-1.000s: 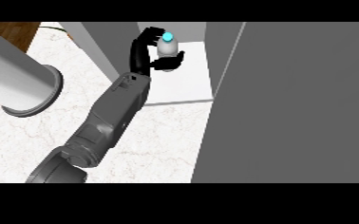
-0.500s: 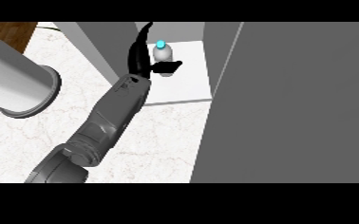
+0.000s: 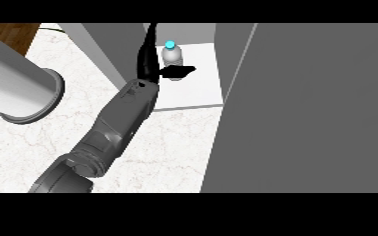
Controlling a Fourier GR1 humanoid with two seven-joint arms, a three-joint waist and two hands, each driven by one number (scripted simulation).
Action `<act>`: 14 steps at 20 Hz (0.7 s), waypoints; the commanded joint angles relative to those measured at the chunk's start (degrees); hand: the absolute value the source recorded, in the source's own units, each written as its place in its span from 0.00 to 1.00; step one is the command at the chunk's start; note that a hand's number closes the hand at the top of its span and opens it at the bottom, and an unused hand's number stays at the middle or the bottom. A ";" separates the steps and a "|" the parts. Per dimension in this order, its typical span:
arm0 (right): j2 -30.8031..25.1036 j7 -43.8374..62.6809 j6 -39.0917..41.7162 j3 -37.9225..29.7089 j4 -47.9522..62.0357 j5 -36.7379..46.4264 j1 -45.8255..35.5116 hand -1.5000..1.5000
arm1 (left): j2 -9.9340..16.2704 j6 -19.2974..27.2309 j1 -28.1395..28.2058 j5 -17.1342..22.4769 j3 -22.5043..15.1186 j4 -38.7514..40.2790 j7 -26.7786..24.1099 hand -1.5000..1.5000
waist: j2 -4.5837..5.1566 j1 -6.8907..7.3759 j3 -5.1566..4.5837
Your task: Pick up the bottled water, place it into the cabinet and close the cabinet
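The bottled water (image 3: 171,55), clear with a blue cap, stands upright on the white floor (image 3: 196,90) of the open cabinet. My left hand (image 3: 150,65) is just left of it and in front. Its fingers point straight up along the bottle's left side. The thumb (image 3: 179,71) sticks out to the right across the bottle's base, hiding its foot. The hand is open and nothing curls round the bottle. My left forearm (image 3: 118,125) runs up from the lower left. My right hand does not show.
The cabinet's grey door (image 3: 303,110) stands open and fills the right half of the view. The cabinet's left wall (image 3: 103,50) rises beside my hand. A thick grey cylinder (image 3: 22,90) lies at the left over the marble counter (image 3: 177,145).
My left hand was curled round the bottle a second ago. Its fingers have since straightened and come off it, and the bottle now stands on the cabinet floor.
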 commanded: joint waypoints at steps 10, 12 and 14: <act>0.35 4.67 -1.83 1.63 -4.20 3.03 -0.19 0.00 | -0.51 -22.35 3.73 7.80 4.19 -9.70 -11.42 1.00 | -1.24 2.22 0.00; 0.08 5.66 -0.94 -0.26 -5.29 0.14 -1.43 0.00 | -0.53 -26.03 3.97 9.93 4.44 -9.81 -12.98 1.00 | -0.95 1.64 0.00; 0.27 1.69 -2.20 1.90 -3.70 2.76 1.92 0.00 | -0.53 -30.37 4.33 9.21 4.95 -10.79 -11.53 1.00 | -1.39 2.89 0.07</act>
